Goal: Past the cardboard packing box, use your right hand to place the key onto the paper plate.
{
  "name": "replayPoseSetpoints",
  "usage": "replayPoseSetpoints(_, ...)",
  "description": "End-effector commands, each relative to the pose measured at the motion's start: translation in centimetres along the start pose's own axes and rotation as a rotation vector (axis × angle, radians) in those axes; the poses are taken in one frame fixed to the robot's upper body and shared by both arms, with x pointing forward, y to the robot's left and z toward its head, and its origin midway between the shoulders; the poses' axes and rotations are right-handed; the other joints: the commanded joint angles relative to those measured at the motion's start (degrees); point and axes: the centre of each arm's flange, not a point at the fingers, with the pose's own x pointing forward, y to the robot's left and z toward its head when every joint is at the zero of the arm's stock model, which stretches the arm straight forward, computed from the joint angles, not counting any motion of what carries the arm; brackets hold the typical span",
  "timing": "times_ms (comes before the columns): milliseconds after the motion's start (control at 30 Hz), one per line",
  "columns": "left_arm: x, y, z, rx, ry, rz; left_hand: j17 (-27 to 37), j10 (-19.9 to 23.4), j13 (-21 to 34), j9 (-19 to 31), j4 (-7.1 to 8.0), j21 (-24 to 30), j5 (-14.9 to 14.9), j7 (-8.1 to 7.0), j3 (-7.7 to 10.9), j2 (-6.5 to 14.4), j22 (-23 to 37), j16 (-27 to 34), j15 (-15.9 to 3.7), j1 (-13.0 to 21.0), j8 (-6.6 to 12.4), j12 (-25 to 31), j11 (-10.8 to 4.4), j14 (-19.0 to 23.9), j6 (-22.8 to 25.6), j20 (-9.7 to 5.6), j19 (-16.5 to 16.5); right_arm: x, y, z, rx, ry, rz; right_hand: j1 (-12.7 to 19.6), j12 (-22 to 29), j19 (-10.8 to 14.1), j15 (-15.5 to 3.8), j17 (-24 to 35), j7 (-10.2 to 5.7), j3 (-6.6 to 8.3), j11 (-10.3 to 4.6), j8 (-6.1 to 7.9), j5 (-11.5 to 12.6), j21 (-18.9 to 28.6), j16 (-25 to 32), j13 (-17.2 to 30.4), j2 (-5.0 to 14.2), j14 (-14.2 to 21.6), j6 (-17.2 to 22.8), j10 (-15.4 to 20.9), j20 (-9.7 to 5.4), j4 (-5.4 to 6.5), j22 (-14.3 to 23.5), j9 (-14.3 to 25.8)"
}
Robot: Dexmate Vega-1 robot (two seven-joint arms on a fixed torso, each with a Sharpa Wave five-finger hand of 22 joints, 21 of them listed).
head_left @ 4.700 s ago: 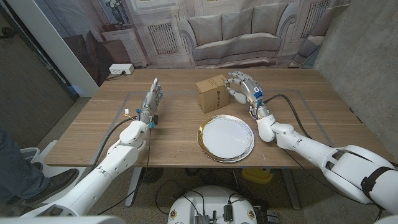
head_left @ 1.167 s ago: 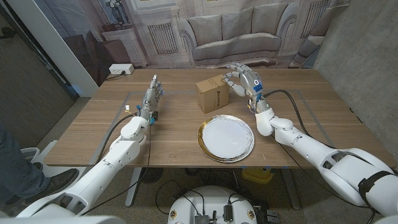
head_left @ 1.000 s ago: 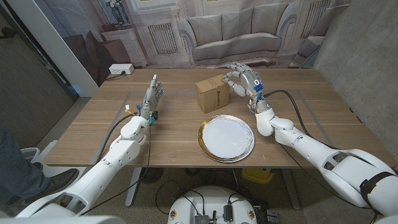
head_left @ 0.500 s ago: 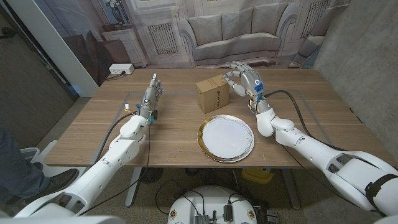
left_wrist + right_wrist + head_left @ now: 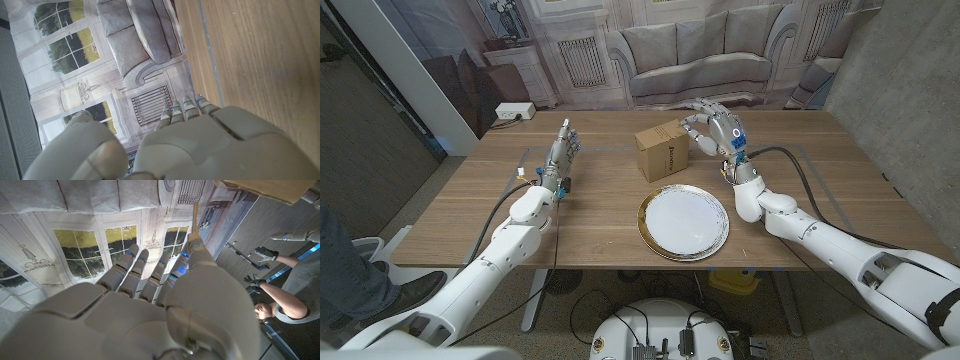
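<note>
The cardboard box point(image 5: 665, 152) stands at the table's middle back. In front of it lies the white paper plate point(image 5: 684, 222) with a gold rim. My right hand point(image 5: 713, 128) hovers just past the box's right side, raised off the table with its fingers curled in. In the right wrist view my right hand point(image 5: 150, 305) pinches a thin tan strip at its fingertips, which looks like the key point(image 5: 195, 209) seen edge-on. A corner of the box point(image 5: 255, 187) also shows there. My left hand point(image 5: 560, 156) stands on its edge at the left, fingers straight, holding nothing.
A faint marked rectangle frames the wooden table point(image 5: 470, 215). A printed sofa backdrop hangs behind the table. A person point(image 5: 280, 305) with gloved hands stands off to the side in the right wrist view. A white power strip point(image 5: 513, 112) lies on the table's far left corner.
Since the earliest frame my right hand has risen a little beside the box. Over the last second it has moved a few centimetres. My left hand has drifted slightly left.
</note>
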Motion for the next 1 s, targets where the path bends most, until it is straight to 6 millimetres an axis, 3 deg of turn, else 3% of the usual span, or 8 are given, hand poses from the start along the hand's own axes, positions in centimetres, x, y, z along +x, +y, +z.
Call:
replayPoseSetpoints(33,-0.3,0.2,0.0,-0.001,-0.001,-0.003,0.1,0.3,0.3,0.1,-0.11,0.1,-0.1,0.38,-0.27,0.3,0.1,0.0,0.05,0.0,-0.19,-0.2,-0.09,-0.1,0.3,0.09,-0.3,-0.7,-0.8,0.3,-0.001,0.033,0.018,0.4,0.1,0.5,-8.4,0.1,-0.12,-0.25,-0.1,0.12,-0.2,0.1,0.0,0.2,-0.11,0.3,0.5,0.5,-5.54,-0.11,0.2,0.1)
replayPoseSetpoints(1000,-0.4,0.3,0.0,0.002,-0.001,-0.005,0.1,0.2,0.3,0.1,-0.11,0.1,-0.1,0.4,-0.56,0.4,0.1,0.0,0.02,0.1,-0.18,-0.3,0.04,-0.1,0.4,0.08,-0.4,-2.5,-2.5,1.9,0.06,0.067,0.058,0.5,-0.3,0.4,-8.3,0.1,-0.13,-0.54,-0.12,-0.02,-0.2,0.0,-0.3,0.1,-0.19,-0.1,0.7,0.3,-5.34,-0.12,0.2,-0.2)
